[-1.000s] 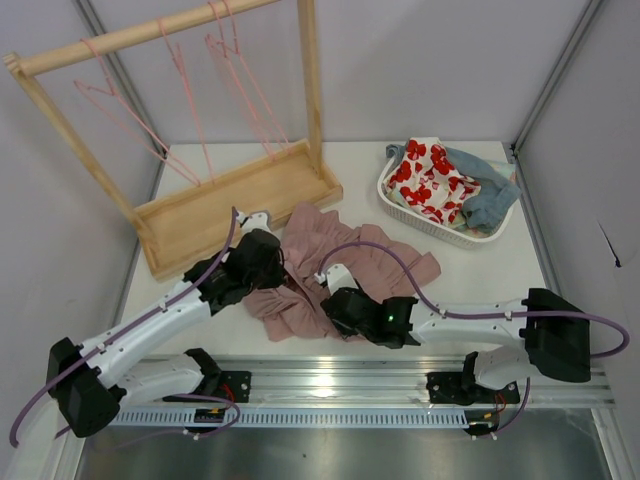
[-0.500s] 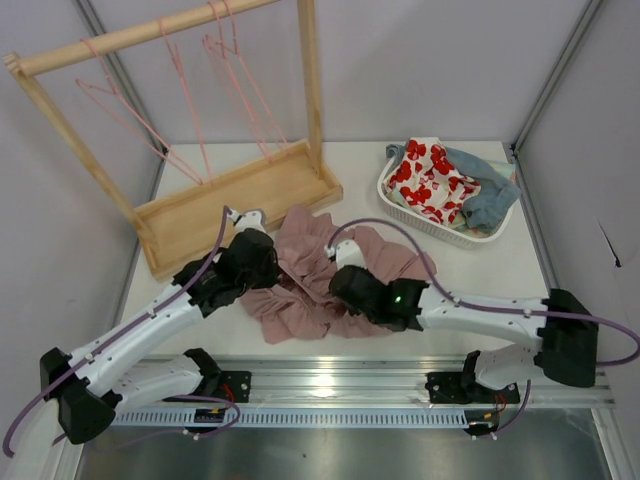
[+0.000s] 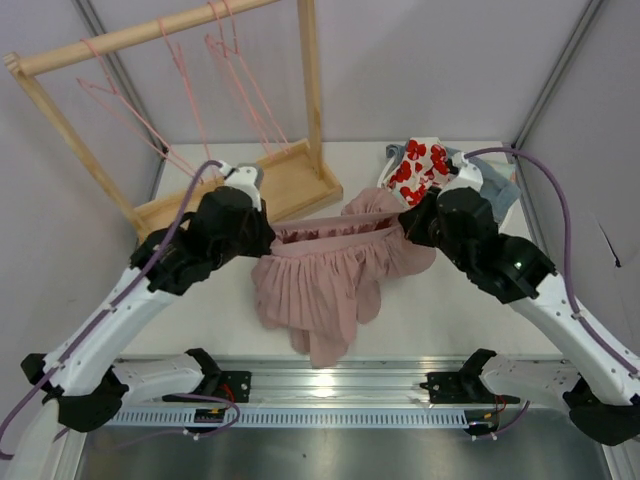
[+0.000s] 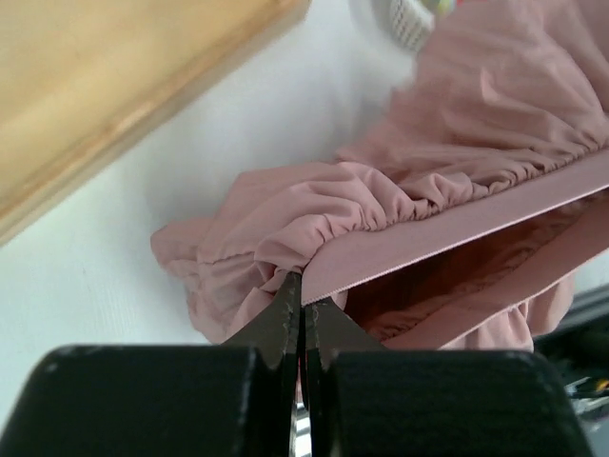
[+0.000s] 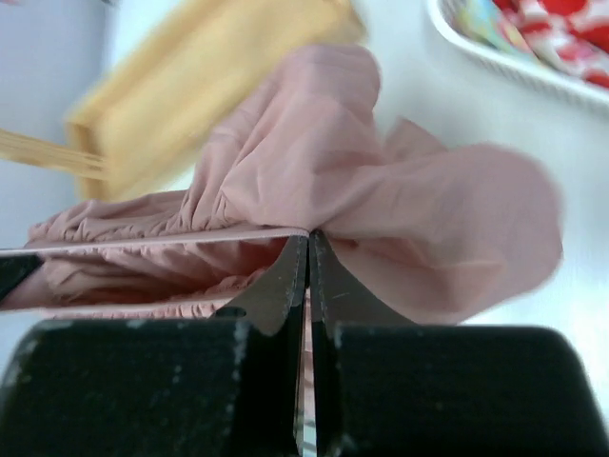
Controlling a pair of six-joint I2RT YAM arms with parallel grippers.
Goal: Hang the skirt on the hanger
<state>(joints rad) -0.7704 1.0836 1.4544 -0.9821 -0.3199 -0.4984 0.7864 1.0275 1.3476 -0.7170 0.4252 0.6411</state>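
One skirt, left claw, right claw

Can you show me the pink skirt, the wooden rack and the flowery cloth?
skirt (image 3: 320,285), top view, on its pleated front.
wooden rack (image 3: 311,80), top view, on its upright post.
flowery cloth (image 3: 418,162), top view, on its red flowers.

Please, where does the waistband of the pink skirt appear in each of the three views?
Top external: skirt waistband stretched level across the centre.
Left wrist: waistband rising from bottom centre to the right edge.
Right wrist: waistband running from the centre to the left edge.
Shared landmark: wooden rack base, upper left everywhere.
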